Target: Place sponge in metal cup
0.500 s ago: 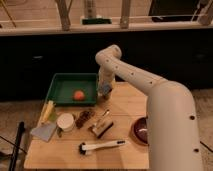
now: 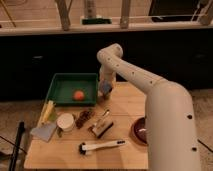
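Gripper (image 2: 106, 86): at the end of the white arm (image 2: 131, 74), pointing down just beside the right wall of the green tray, over the far part of the table; its jaws are opening.
Sponge (image 2: 105, 90): I cannot tell where it is; the small blue-grey piece at the gripper's tip is part of the gripper.
Cup (image 2: 65, 121): pale, upright and open at the top, near the front left of the table, in front of the tray.
Tray (image 2: 61, 83): green, at the far left of the table, with an orange ball (image 2: 78, 95) inside, toward its right front.
Table (image 2: 125, 105): light wood; the robot's white body fills its right side.
Cloth (image 2: 43, 132): flat and grey, at the left edge, just left of the cup.
Yellow item (image 2: 48, 111): long, lying between the tray and the cloth.
Brush (image 2: 100, 146): white handle, lying across the front edge.
Bowl (image 2: 139, 131): dark red, at the right, partly hidden by the robot's body.
Brown clutter (image 2: 85, 118): just right of the cup; I cannot tell what it is.
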Controlling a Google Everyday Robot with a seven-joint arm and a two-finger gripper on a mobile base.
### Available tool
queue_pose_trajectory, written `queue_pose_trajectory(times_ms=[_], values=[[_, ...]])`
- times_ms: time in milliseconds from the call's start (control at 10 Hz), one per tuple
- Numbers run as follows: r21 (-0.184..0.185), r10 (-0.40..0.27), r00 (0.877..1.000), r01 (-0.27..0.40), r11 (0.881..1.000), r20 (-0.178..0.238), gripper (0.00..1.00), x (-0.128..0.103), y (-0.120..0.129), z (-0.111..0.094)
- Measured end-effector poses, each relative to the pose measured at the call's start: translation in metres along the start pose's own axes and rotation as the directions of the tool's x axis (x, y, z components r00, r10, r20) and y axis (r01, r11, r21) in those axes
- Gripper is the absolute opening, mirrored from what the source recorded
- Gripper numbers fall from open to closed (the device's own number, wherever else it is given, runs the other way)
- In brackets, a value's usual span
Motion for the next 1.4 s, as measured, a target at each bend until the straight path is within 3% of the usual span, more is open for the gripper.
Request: queue_pose_trajectory(times_ms=[400,1400], values=[[0.004,0.000,1.000,0.000,1.000,0.009,0.78,0.0006,-0.0017,0.0010],[-0.016,-0.023,1.000,0.023,1.000,-0.002,0.80,0.0018,-0.0007,0.0061]])
